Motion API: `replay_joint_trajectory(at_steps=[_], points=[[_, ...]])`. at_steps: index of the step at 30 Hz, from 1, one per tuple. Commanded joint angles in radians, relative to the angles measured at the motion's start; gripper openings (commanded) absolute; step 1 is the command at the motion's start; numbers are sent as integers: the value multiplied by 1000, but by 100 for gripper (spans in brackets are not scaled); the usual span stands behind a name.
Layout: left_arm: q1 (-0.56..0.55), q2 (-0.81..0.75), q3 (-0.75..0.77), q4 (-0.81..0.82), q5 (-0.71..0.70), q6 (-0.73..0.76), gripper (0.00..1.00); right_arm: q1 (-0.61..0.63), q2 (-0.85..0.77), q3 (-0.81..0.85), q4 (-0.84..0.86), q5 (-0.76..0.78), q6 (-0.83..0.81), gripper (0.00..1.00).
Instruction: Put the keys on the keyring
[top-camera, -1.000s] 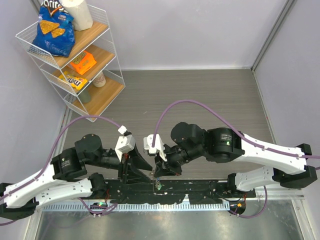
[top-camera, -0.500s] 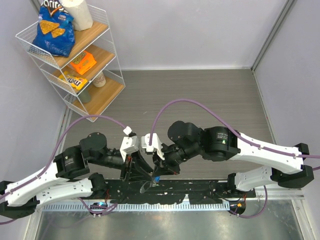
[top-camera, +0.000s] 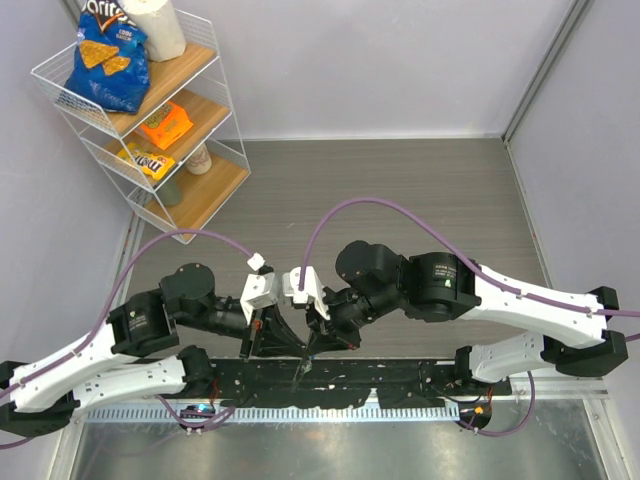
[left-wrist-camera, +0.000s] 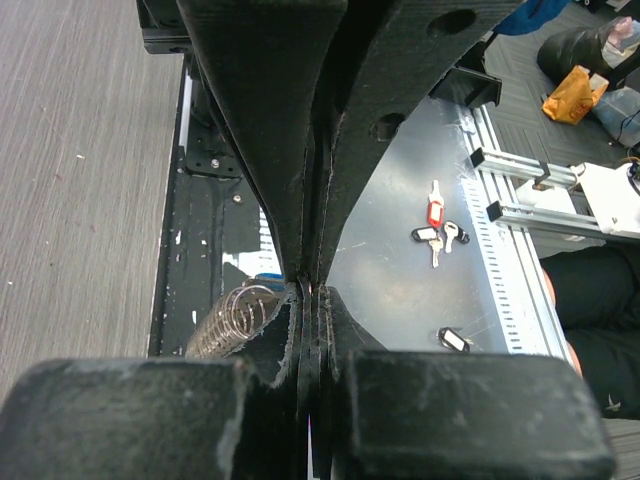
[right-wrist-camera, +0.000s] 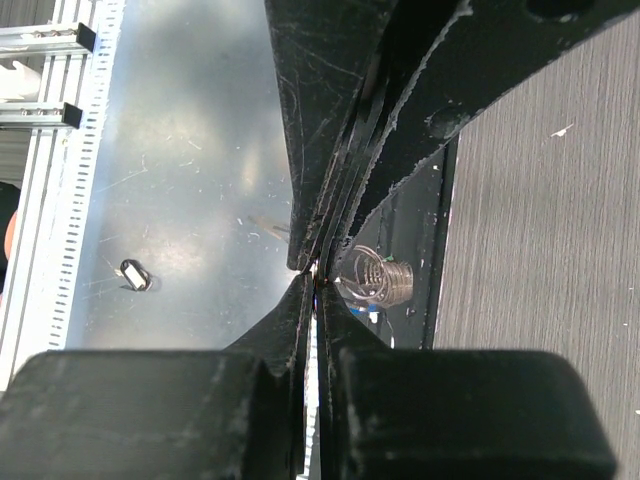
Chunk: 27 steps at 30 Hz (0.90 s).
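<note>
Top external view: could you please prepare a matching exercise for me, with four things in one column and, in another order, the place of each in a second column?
Things
1. chips bag
2. orange packet
3. yellow bag
4. purple cables

Places
A. beside the orange packet on the rack
B. arching over the grey table
C. on the top shelf
D. on the middle shelf

Pairs: 1-C, 2-D, 3-A, 4-B
</note>
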Motion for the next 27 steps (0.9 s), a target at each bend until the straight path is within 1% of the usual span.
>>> replay_joint_trajectory(at_steps=[1,4,6,7,8,9,13,16,20,27], points=[[-1,11,30,4,8,15,0,0,-16,35,64,-29,-3,5],[-2,-2,26,14,-16,19,0,0,-27,18,93,-30,8,5],[-2,-15,14,40,-33,16,0,0,-55,-4,120,-35,19,10],[-2,-26,6,54,-42,15,0,0,-62,-8,137,-30,23,17],[-2,-35,-2,74,-50,13,0,0,-78,-18,143,-23,23,19],[-4,-43,-9,85,-56,12,0,0,-87,-22,156,-15,23,25],[-4,-58,-31,135,-65,5,0,0,-142,-62,203,39,16,37],[-7,-75,-45,183,-68,-1,0,0,-180,-96,216,77,-10,43],[-7,-92,-51,223,-79,-10,0,0,-210,-137,235,109,-52,46],[-10,-106,-62,287,-95,-31,0,0,-243,-195,278,129,-96,46]])
